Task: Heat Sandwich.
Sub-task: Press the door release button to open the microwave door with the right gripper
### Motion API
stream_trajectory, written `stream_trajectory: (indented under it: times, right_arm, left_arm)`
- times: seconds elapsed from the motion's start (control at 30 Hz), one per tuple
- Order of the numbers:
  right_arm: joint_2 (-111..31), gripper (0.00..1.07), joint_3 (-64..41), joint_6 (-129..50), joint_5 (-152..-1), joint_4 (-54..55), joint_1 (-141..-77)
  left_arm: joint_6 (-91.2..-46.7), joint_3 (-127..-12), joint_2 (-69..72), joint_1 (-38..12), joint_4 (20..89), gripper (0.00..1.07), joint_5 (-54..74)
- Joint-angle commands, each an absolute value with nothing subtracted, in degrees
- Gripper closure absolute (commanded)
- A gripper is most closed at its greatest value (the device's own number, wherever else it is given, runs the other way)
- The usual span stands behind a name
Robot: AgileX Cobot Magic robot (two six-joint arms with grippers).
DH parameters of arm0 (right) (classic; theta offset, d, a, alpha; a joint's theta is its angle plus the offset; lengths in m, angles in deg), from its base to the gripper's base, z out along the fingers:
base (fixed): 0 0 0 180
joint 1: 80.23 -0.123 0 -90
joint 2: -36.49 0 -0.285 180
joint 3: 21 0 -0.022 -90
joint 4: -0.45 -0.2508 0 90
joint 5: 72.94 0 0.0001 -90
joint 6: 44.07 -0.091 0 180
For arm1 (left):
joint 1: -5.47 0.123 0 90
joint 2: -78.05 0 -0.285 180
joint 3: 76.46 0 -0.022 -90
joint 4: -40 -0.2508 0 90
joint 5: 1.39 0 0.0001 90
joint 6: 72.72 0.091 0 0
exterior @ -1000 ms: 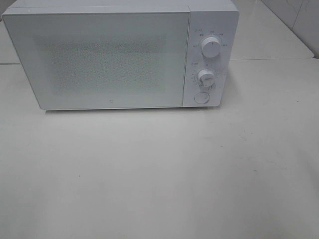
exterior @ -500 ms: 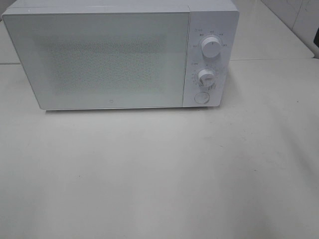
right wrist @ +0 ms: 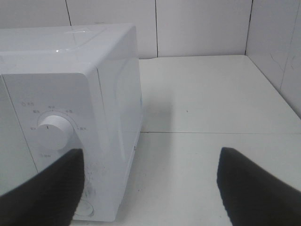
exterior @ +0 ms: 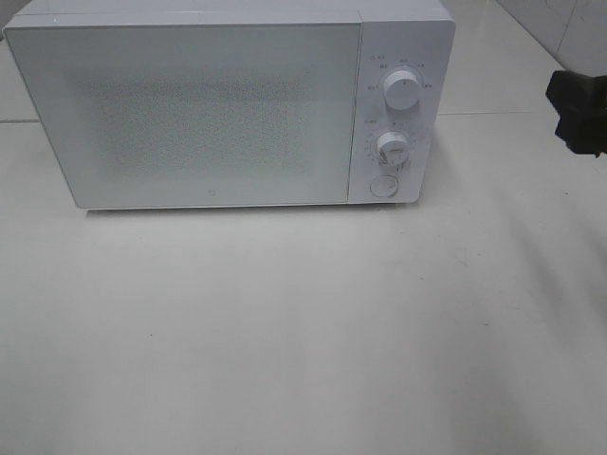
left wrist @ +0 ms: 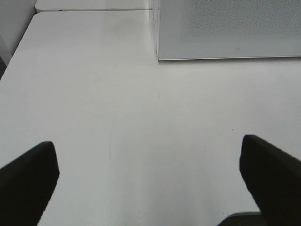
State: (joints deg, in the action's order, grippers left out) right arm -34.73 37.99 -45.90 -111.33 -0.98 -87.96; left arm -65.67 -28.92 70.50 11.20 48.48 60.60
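Note:
The sandwich is out of view in every frame. A white microwave [exterior: 209, 114] stands at the back of the table with its door shut. In the left wrist view my left gripper [left wrist: 148, 143] is open over bare tabletop, with the microwave's lower front corner [left wrist: 225, 33] ahead of it. Nothing lies between its dark fingers [left wrist: 28, 179]. My right gripper [right wrist: 148, 160] is open and empty beside the microwave's control panel, near the upper knob [right wrist: 52, 133]. In the high view a dark part of the right arm [exterior: 579, 112] shows at the right edge.
The control panel carries two knobs, upper [exterior: 402, 91] and lower [exterior: 393, 146], with a round button [exterior: 383, 185] below them. A tiled wall [right wrist: 202, 28] rises behind the white table [exterior: 303, 332]. A seam [right wrist: 211, 133] runs across the table to the right of the microwave.
A dark part of my right arm has come into the high view at the right edge. The microwave has not moved.

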Motion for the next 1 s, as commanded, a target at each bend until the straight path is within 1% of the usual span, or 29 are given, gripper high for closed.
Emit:
stream_trajectory:
  times: [0.03,0.23,0.3,0.37,0.4,0.47,0.5,0.53,0.67,0.73,0.8,0.87,0.93,1.0]
  right_arm:
    - [-38.91,0.32,39.88,-45.33,-117.98,-3.5,-87.68]
    - [-43.49,0.32,40.63,-45.39,-120.96,-3.79,-87.68]
    - [-45.04,0.32,40.63,-45.39,-121.59,-4.59,-88.53]
    - [-47.16,0.32,40.63,-43.04,-122.91,-7.91,-91.8]
    - [-47.16,0.32,40.63,-43.04,-122.91,-7.91,-91.8]
    - [-48.99,0.32,40.63,-40.06,-124.11,-10.26,-94.49]
    - [-50.88,0.32,40.63,-37.13,-125.88,-13.19,-97.3]
    - [-50.88,0.32,40.63,-37.13,-125.88,-13.19,-97.3]
    - [-56.5,0.32,40.63,-31.81,-130.93,-21.32,-104.63]
    - [-57.64,0.32,40.63,-31.52,-132.07,-22.58,-105.72]
    - [-60.57,0.32,40.63,-31.46,-134.99,-26.19,-109.39]
    - [-61.31,0.32,40.57,-31.46,-135.68,-26.88,-110.59]
    - [-63.6,0.32,40.57,-31.46,-137.8,-29.23,-114.09]
    - [-64.58,0.32,40.51,-31.46,-138.78,-31.35,-116.27]
  left_arm:
    - [-65.96,-28.86,71.7,10.86,48.65,0.07,60.14]
    - [-65.96,-28.86,71.7,10.86,48.65,0.07,60.14]
    - [-65.96,-28.86,71.7,10.86,48.65,0.07,60.14]
    - [-65.96,-28.86,71.7,10.86,48.65,0.07,60.14]
    - [-65.96,-28.86,71.7,10.86,48.65,0.07,60.14]
    - [-65.96,-28.86,71.7,10.86,48.65,0.07,60.14]
    - [-65.96,-28.86,71.7,10.86,48.65,0.07,60.14]
    - [-65.96,-28.86,71.7,10.86,48.65,0.07,60.14]
    - [-65.96,-28.86,71.7,10.86,48.65,0.07,60.14]
    - [-65.96,-28.86,71.7,10.86,48.65,0.07,60.14]
    - [-65.96,-28.86,71.7,10.86,48.65,0.07,60.14]
    - [-65.96,-28.86,71.7,10.86,48.65,0.07,60.14]
    - [-65.96,-28.86,71.7,10.86,48.65,0.07,60.14]
    - [-65.96,-28.86,71.7,10.86,48.65,0.07,60.14]
